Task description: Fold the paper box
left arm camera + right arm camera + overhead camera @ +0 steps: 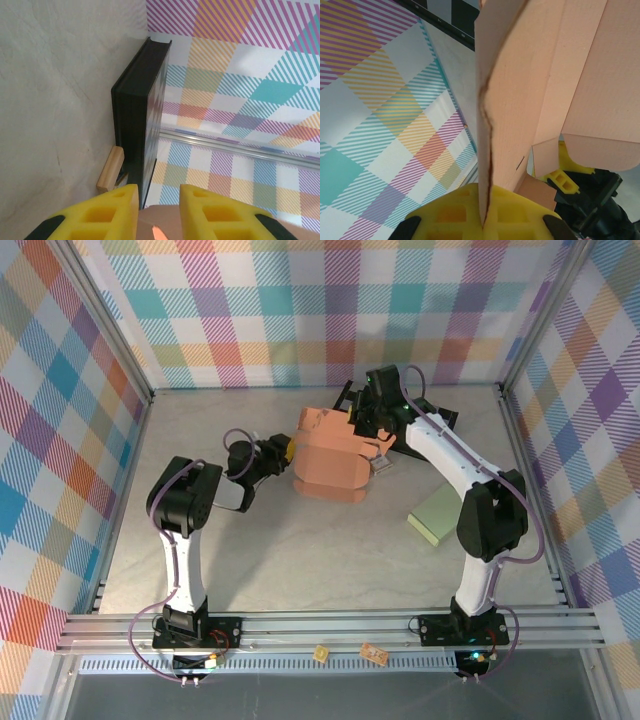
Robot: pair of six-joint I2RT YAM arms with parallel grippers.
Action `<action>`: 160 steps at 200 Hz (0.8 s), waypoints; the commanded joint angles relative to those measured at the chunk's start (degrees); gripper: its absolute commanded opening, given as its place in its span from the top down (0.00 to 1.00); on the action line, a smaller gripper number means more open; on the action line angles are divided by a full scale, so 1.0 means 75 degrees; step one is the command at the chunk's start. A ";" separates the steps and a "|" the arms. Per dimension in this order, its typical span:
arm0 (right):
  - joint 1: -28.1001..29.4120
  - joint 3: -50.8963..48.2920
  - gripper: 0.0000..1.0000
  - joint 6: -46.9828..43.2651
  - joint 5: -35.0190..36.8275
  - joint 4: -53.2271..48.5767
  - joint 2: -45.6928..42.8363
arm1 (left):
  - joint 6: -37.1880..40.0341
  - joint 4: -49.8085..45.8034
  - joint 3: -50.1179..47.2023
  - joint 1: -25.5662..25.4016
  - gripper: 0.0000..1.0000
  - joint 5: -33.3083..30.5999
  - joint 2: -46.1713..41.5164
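Note:
The salmon paper box (330,460) stands partly formed in the middle of the table, its flaps loose. My right gripper (368,426) reaches over its far side. In the right wrist view that gripper (485,194) is shut on an upright wall of the paper box (520,100), the card pinched edge-on between the yellow pads. My left gripper (287,450) is at the box's left side. In the left wrist view its yellow fingers (159,194) stand apart, with a bit of the paper box (160,225) low in the gap between them.
A pale green pad (440,515) lies at the right, near the right arm. A black board (432,416) sits behind the box; it shows as a black frame (137,110) beside a small wooden block (111,170). Checked walls close in the table.

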 commanded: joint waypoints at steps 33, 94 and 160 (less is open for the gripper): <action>-0.0097 0.0083 1.00 0.0215 -0.0114 0.0043 -0.0044 | -0.0159 0.0393 0.0495 -0.0211 0.75 0.0094 0.0029; -0.0129 -0.0024 1.00 0.0334 -0.0081 0.0329 -0.0026 | 0.0044 0.0532 -0.0296 -0.0407 0.75 0.0224 -0.0423; -0.0130 -0.0219 1.00 0.0251 -0.0315 0.0360 -0.0133 | 0.1498 -0.1289 0.0031 -0.0458 0.68 0.0588 -0.1206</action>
